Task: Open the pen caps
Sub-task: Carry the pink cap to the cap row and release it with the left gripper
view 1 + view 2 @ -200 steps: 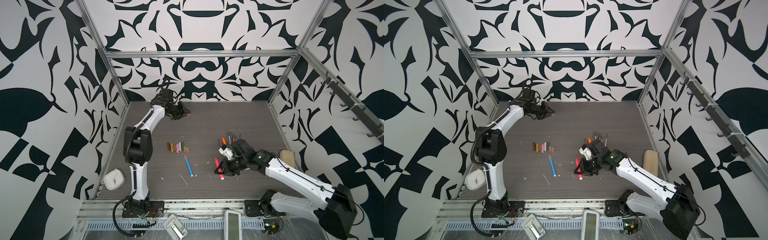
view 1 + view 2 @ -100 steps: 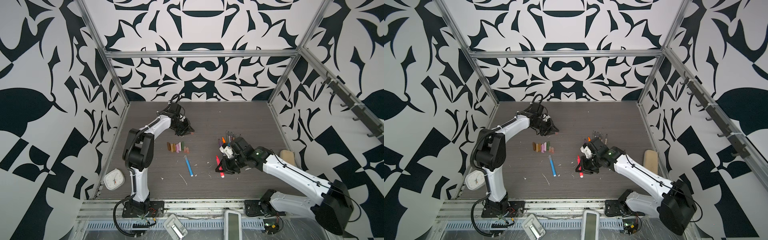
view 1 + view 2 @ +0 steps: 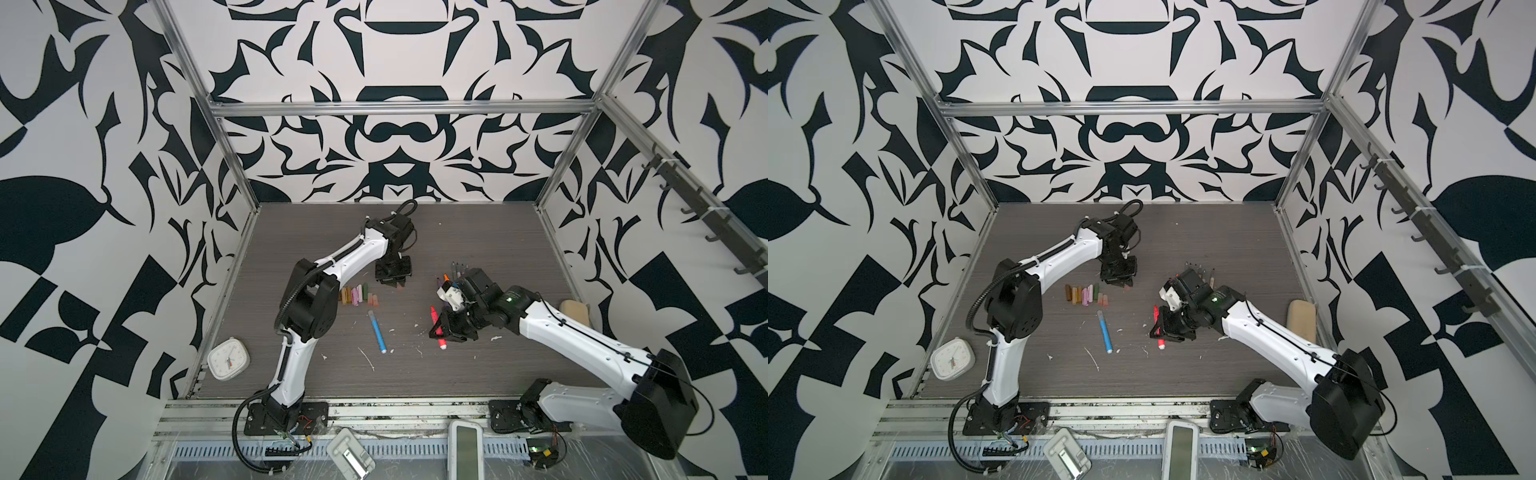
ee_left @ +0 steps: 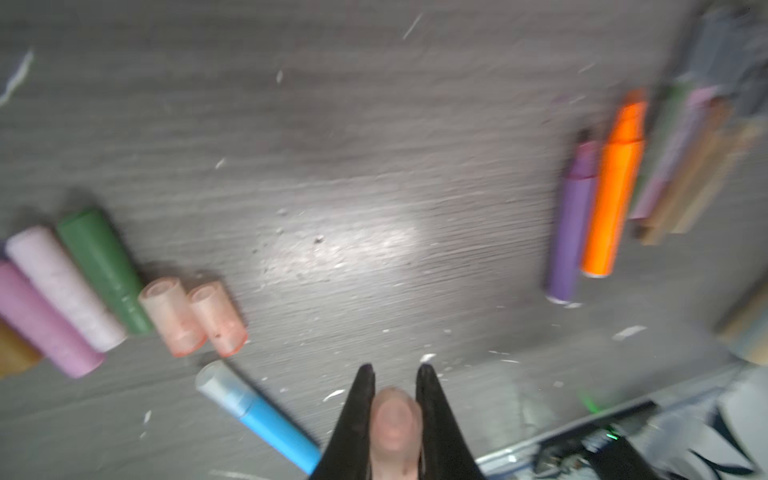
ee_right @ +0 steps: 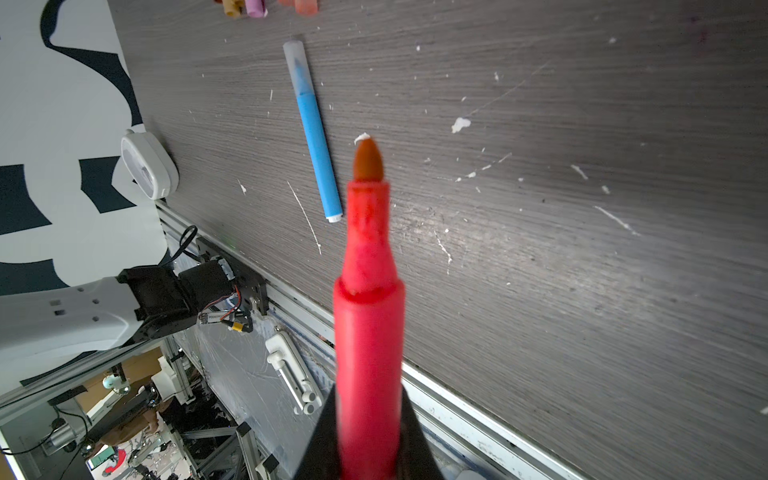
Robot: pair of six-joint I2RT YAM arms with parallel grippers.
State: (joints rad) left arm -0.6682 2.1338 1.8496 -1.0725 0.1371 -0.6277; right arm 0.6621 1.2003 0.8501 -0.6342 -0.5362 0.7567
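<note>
A peach cap (image 4: 392, 419) is being clamped in the left claw (image 4: 392, 370) beside the cap row (image 3: 359, 296) at desk (image 3: 478, 241) centre; scattering by a high drop is being risked. The bare-tipped red pen (image 5: 368, 332) is being clamped in the right claw (image 3: 444, 330).

Bright and even from overhead in both top views, sharp across the grey table (image 3: 478, 232), with only faint, soft shadows around the blue pen (image 3: 377, 331). Smeared by motion throughout the left wrist view, worse toward the orange pen (image 4: 615, 183) well away from the blue pen; pale glare patch on the table between the two; peach cap (image 4: 392, 419) just beside the blue pen out of focus. Crisp around the blue pen in the right wrist view, soft on the red pen (image 5: 368, 316) near it, close to the lens.
</note>
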